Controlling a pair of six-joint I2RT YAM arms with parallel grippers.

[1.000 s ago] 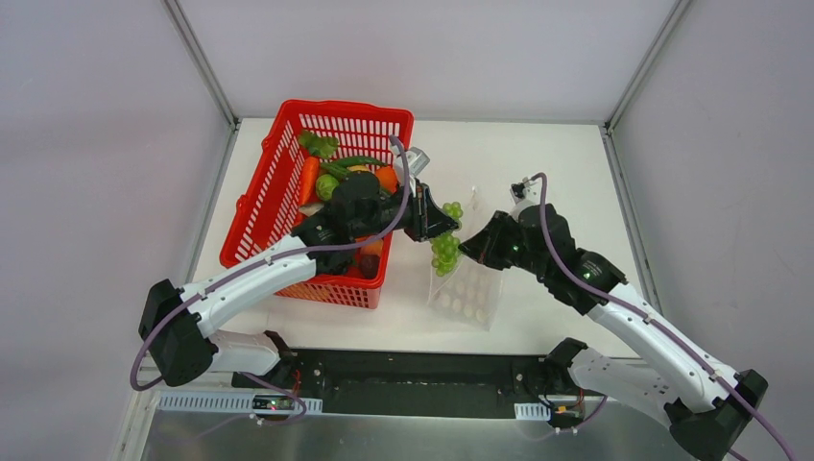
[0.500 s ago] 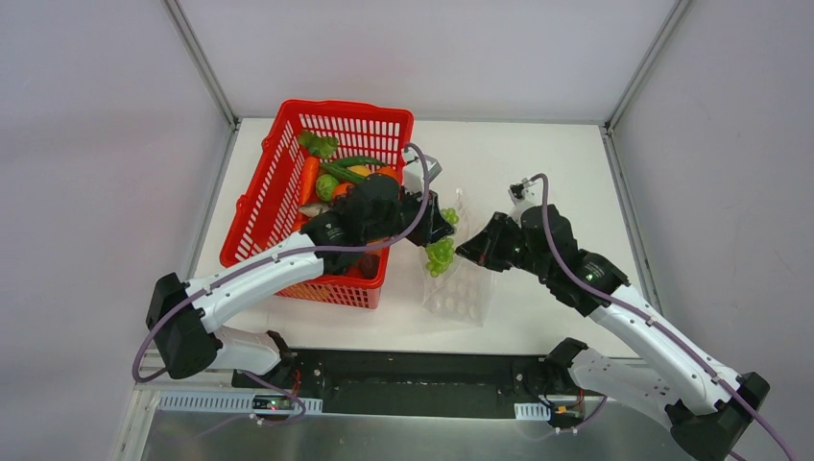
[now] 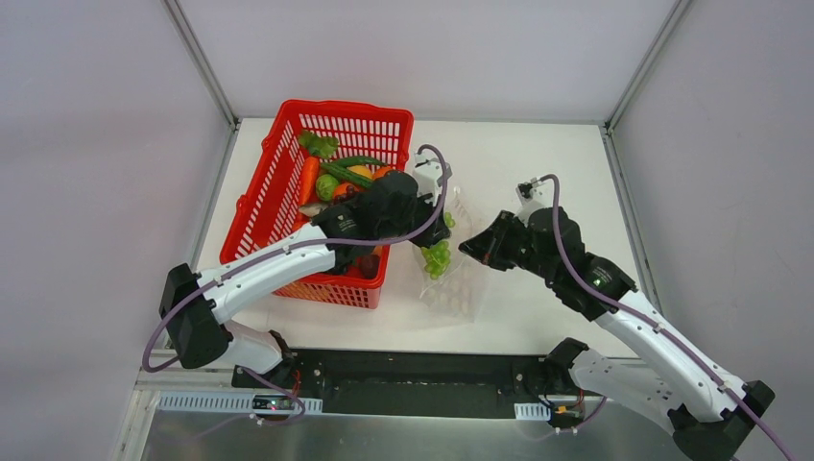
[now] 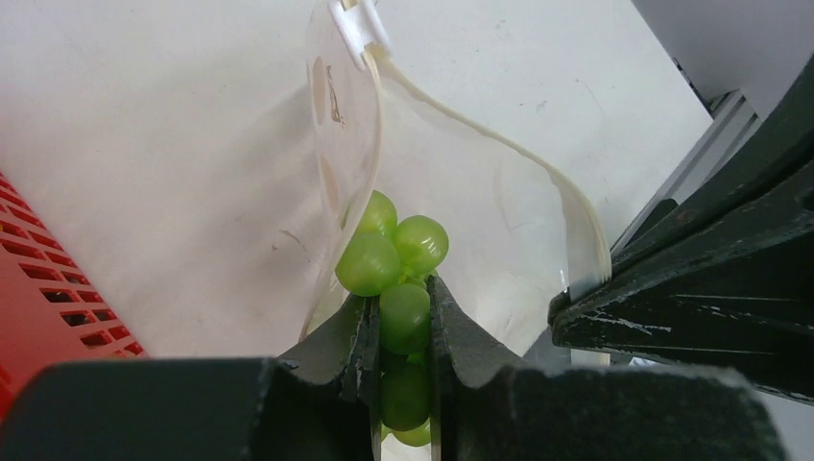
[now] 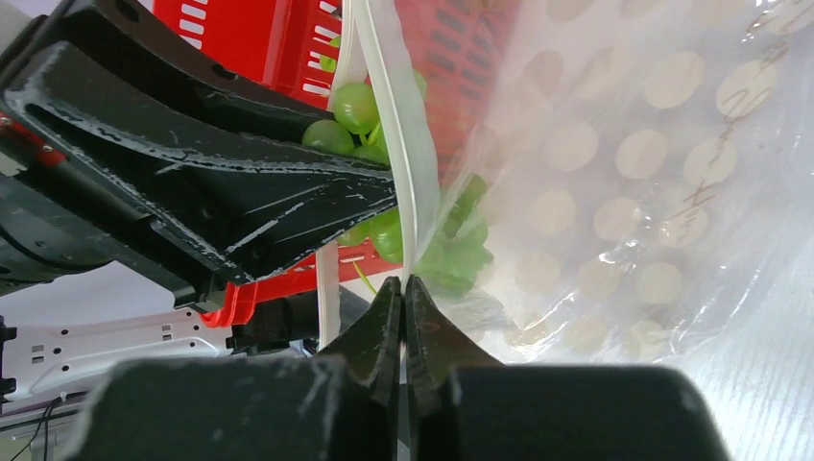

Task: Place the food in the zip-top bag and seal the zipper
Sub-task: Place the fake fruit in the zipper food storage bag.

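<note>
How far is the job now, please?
Done: the right jaws pinch the rim of the zip-top bag, mouth open. In hand: the left jaws hold green grapes in that mouth, not released. Left: the other food in the red basket, then sealing the zipper, now open.

Glossy grapes (image 4: pixel 395 252), crinkly clear plastic bag (image 5: pixel 624 192), basket (image 3: pixel 261 192) probably matt plastic.

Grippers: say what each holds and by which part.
The left gripper clamps the green grapes mid-bunch; the right gripper pinches the mouth edge of the zip-top bag.
</note>
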